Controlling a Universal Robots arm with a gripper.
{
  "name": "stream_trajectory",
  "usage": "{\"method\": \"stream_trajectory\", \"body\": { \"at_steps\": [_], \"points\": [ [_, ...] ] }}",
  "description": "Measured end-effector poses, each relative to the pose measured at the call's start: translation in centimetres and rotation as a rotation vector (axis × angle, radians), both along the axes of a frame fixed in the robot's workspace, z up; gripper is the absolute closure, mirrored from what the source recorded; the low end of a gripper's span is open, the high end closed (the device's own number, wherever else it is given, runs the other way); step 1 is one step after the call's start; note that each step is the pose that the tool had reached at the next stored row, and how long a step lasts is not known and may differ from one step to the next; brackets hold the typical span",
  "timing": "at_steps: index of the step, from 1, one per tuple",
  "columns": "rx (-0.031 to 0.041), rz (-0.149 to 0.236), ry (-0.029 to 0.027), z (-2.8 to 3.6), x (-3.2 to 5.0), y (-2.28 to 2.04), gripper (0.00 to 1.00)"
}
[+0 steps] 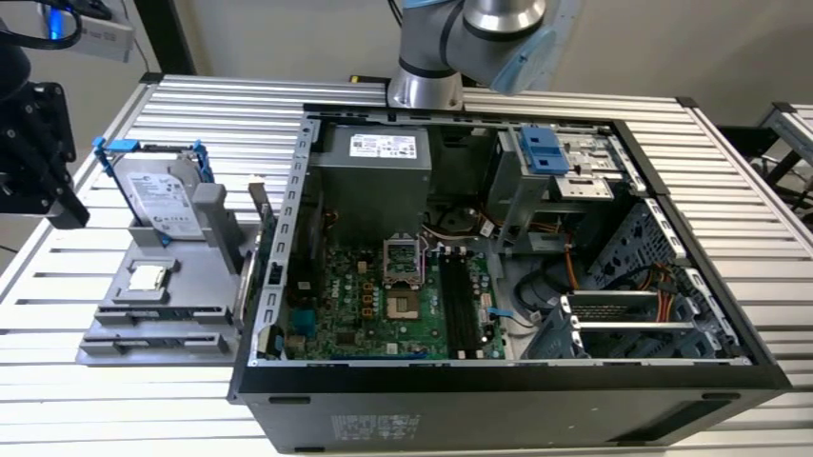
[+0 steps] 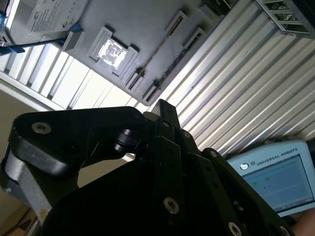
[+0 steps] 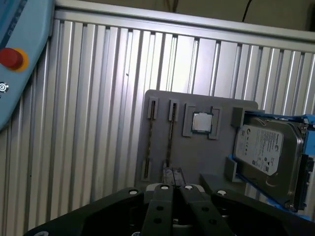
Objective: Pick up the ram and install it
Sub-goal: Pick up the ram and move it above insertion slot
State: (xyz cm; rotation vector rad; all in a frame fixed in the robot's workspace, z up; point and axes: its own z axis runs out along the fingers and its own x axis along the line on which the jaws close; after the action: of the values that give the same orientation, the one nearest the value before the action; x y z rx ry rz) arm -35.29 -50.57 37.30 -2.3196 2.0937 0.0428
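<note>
I read the claw (image 3: 172,176) as clenched and empty, over the grey tray (image 3: 206,152). The ram (image 3: 170,140) stands edge-on in a tray slot. Processor (image 3: 201,122) and hard drive (image 3: 266,152) are beyond it, then the slatted counter (image 3: 98,123).

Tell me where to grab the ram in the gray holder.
Pinch the ram by its flat faces, midway along its top edge, coming straight down. It appears to stand on edge in a slot of the gray holder, both ends captured.

table (image 1: 763,171): silver, ribbed | tray (image 1: 190,286): grey | motherboard (image 1: 368,314): green | case (image 1: 508,409): black | drive (image 1: 159,195): silver
</note>
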Motion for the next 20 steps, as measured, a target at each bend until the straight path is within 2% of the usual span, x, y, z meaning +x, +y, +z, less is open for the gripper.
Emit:
{"method": "stream_trajectory", "body": {
  "at_steps": [6, 7, 20],
  "points": [
    [-0.0007, 0.0, 0.0, 0.0, 0.0, 0.0, 1.0],
    [-0.0008, 0.0, 0.0, 0.0, 0.0, 0.0, 0.0],
    [-0.0021, -0.001, 0.0, -0.04, 0.0, 0.01, 0.0]
  ]
}}
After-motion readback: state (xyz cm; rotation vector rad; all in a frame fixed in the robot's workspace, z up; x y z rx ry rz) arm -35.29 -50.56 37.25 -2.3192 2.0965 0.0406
